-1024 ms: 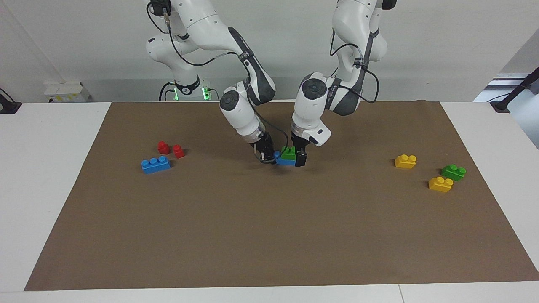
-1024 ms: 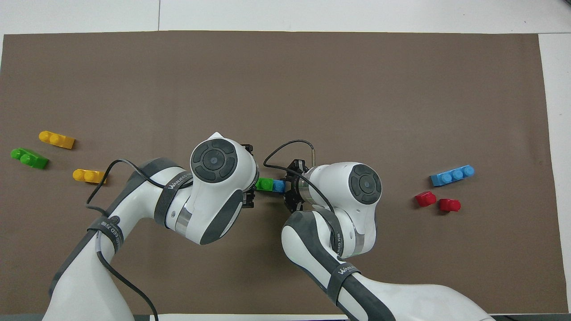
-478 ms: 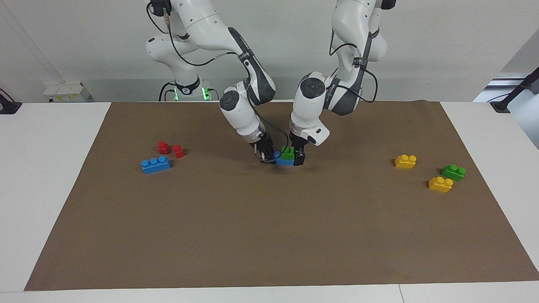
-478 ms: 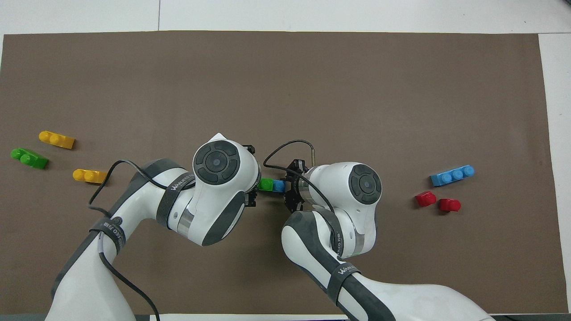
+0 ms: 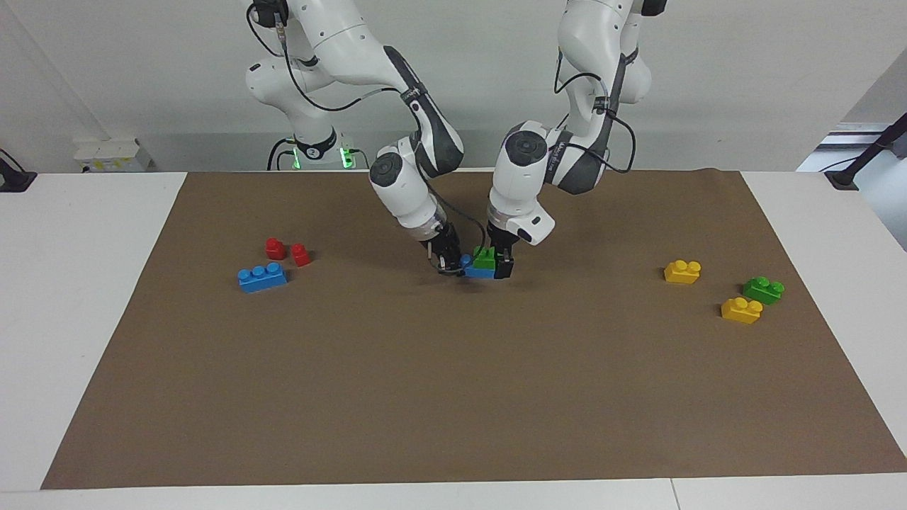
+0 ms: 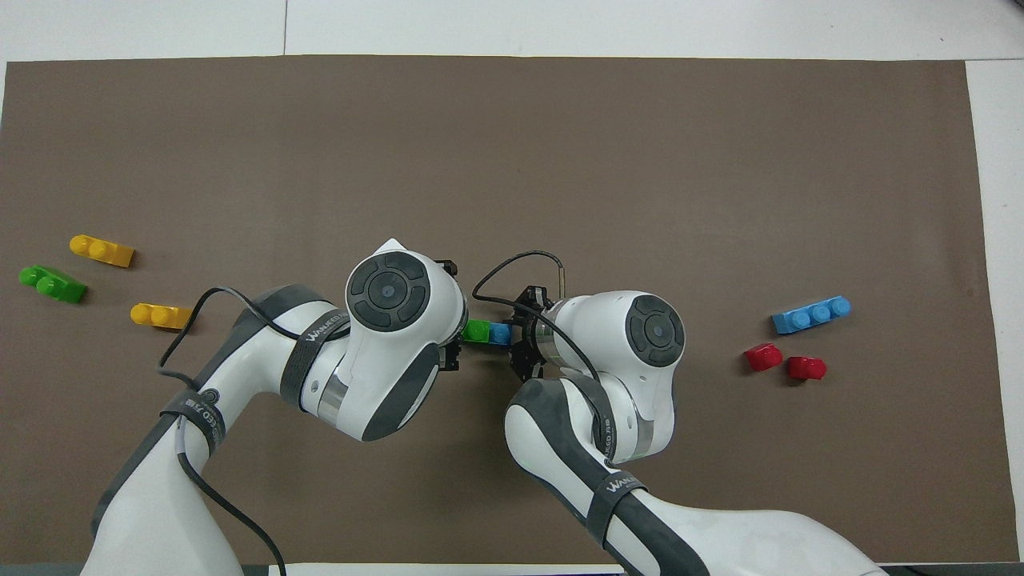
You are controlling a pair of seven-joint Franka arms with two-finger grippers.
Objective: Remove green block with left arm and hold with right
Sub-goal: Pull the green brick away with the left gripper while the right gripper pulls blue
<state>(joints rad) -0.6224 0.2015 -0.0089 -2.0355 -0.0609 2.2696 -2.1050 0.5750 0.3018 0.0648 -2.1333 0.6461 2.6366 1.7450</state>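
Green block [image 5: 485,259], at bench centre atop a blue brick [image 5: 473,270] clenched by the right gripper [image 5: 448,265] from 9 o'clock: left gripper [image 5: 502,266] straddles it at 3 o'clock, grip state unreadable; next, pull upward.

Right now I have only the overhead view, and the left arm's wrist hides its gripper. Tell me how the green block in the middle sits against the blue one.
Observer: The green block is stacked on the blue brick, over the end toward the left arm; one blue stud is bare.
Operator: Give me the left gripper's height.
Observer: The left gripper is down level with the green block, at its end toward the left arm.
Operator: Now the right one.
Observer: The right gripper is shut on the blue brick's bare-stud end.
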